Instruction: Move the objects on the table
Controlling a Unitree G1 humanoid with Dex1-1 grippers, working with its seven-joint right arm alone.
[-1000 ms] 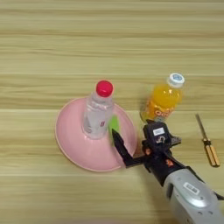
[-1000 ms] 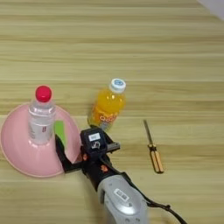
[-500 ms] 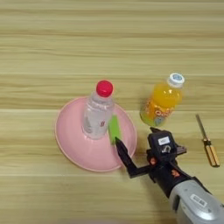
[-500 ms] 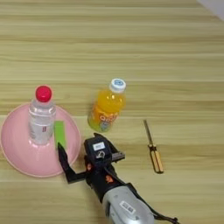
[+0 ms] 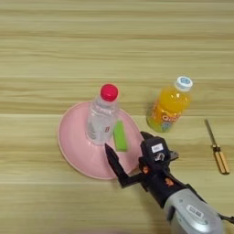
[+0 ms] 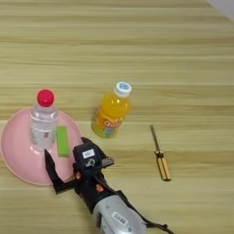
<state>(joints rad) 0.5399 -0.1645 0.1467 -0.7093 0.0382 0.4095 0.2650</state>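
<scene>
Counted on the table: 1 pink plate, 1 clear water bottle with red cap, 1 green block, 1 orange juice bottle with white cap, 1 screwdriver. Water bottle upright on the plate; green block flat on the plate, just beside the bottle's right side, apart from both fingers. Right gripper in from the bottom right, silver forearm low in view — fingers spread, holding nothing; 1 finger over the plate's near rim, the other near the plate's right edge. Juice bottle upright off the plate, right of it; screwdriver flat further right, well apart from the arm.
</scene>
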